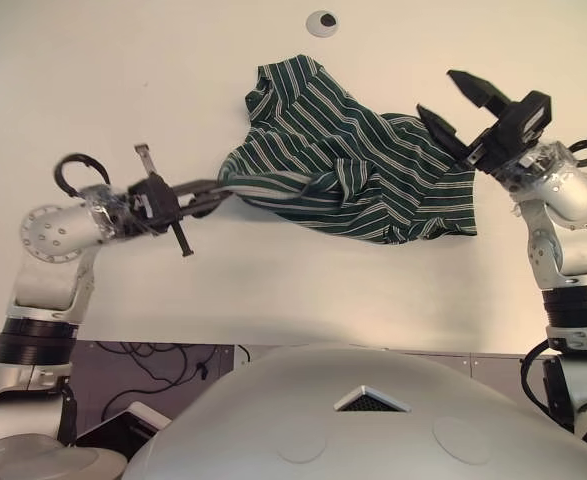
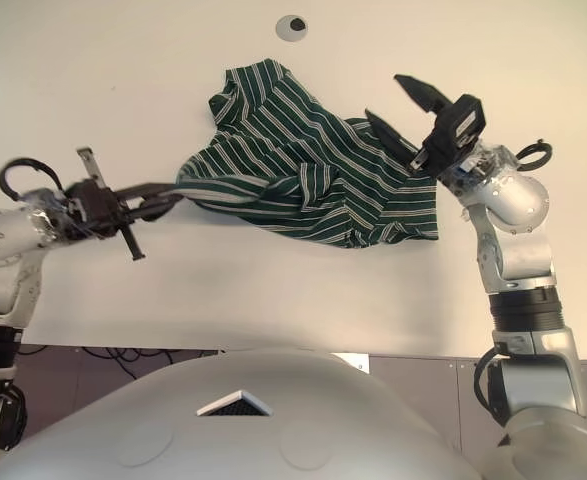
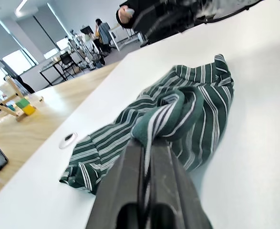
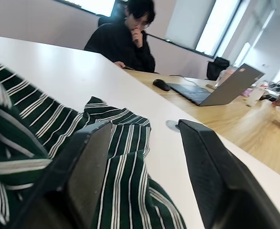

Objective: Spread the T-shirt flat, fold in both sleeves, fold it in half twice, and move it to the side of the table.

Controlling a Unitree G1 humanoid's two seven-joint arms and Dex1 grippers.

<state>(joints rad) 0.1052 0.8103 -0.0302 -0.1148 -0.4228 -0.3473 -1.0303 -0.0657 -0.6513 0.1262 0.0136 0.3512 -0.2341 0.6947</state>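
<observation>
The left claw (image 1: 216, 192) is pressed together, pinching a bunched fold at the left edge of the T-shirt (image 1: 353, 170). The left arm (image 1: 63, 230) comes in from the worktop's left side with the forearm nearly level, low over the surface.

The right claw (image 1: 439, 96) is spread wide and holds nothing. It is tilted up over the shirt's right part, with its lower finger well above the cloth. The right arm (image 1: 558, 215) rises from the worktop's right side, bent at the elbow.

The dark green shirt with thin white stripes lies crumpled, not flat, in the middle of the white worktop (image 1: 273, 290), stretched a little towards the left claw. Bare surface lies between the shirt and the near edge, and on both sides. A round cable hole (image 1: 322, 22) sits near the far edge, just beyond the shirt.
</observation>
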